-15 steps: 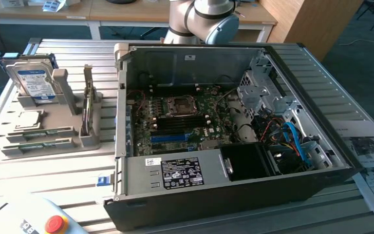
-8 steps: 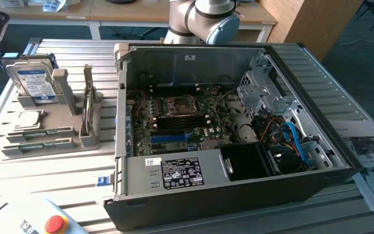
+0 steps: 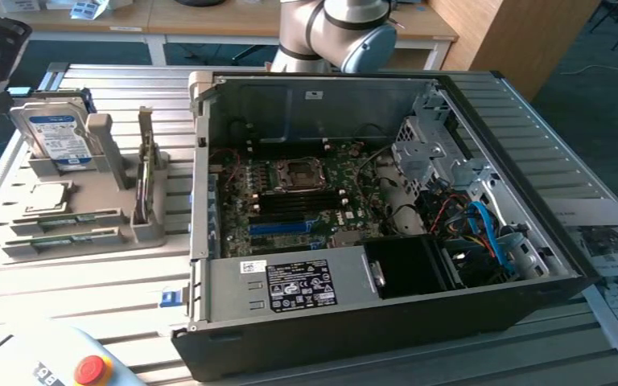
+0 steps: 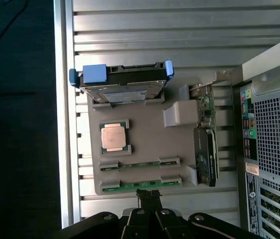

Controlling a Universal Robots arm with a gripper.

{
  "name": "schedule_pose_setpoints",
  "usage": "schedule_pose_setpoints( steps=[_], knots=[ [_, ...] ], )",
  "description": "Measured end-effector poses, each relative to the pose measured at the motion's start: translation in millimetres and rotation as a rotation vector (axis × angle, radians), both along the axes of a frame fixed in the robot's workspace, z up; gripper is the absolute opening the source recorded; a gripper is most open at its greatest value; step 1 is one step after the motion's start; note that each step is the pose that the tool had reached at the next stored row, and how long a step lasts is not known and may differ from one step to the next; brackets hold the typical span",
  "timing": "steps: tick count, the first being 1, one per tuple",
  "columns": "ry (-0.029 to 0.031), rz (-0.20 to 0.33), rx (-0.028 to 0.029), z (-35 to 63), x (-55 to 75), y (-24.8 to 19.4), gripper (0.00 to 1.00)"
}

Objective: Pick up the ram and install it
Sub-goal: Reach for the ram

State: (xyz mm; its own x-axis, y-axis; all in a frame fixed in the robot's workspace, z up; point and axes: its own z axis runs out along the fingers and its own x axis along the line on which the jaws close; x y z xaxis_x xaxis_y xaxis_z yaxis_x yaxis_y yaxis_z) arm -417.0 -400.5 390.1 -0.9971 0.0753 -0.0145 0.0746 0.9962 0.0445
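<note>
Two sticks lie in tray [image 4: 144, 142]: ram [image 4: 130, 185] nearest my gripper [image 4: 149, 195], spare stick [image 4: 140, 163] beside it. Jaws shut, holding nothing. Risk: if I go down shut, I hit ram, crack it.

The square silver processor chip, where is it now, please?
The chip lies on the grey tray at the exterior view's left, between the blue-labelled hard drive and green RAM sticks.

Claw [image 4: 149, 198] fully closed on nothing, pointed straight down from the wrist.
</note>
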Motion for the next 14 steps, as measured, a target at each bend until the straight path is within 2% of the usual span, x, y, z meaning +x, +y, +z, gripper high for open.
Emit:
schedule_pose_setpoints(
  steps=[14],
  knots=[
    [0.0082,0.0,0.0,0.0,21.9,-1.8,0.1]
  ],
)
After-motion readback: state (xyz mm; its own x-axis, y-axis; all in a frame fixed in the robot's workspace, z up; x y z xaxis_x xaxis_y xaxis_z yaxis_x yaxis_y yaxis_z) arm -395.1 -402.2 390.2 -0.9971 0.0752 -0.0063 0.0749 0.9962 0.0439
